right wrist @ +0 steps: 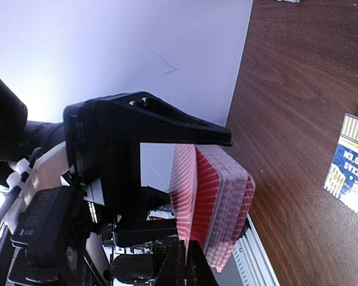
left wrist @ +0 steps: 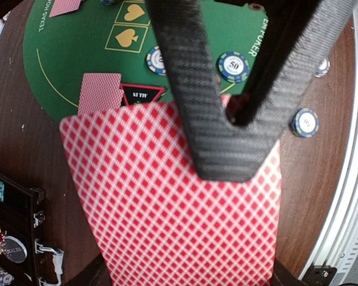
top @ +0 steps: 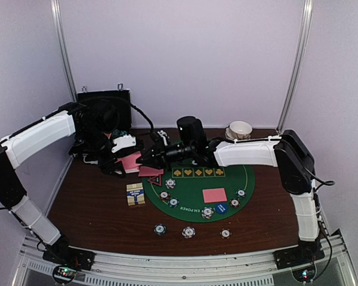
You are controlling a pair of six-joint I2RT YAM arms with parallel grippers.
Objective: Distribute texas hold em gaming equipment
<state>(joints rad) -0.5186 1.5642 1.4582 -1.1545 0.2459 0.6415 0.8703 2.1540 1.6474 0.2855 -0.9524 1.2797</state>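
Over the brown table and green mat, the left gripper clamps the pink-backed deck, and the right gripper is just mat-side of it. Left wrist: the deck's long axis runs along the fingers. Right wrist: the deck is edge-on just ahead; its own jaws are shut.

With the mat as your landmark: a card lies on it, the card box sits just left of it, three chips lie before it (on the bare counter), a cup and saucer stand behind it, and the deck hangs just beyond its rear-left rim.
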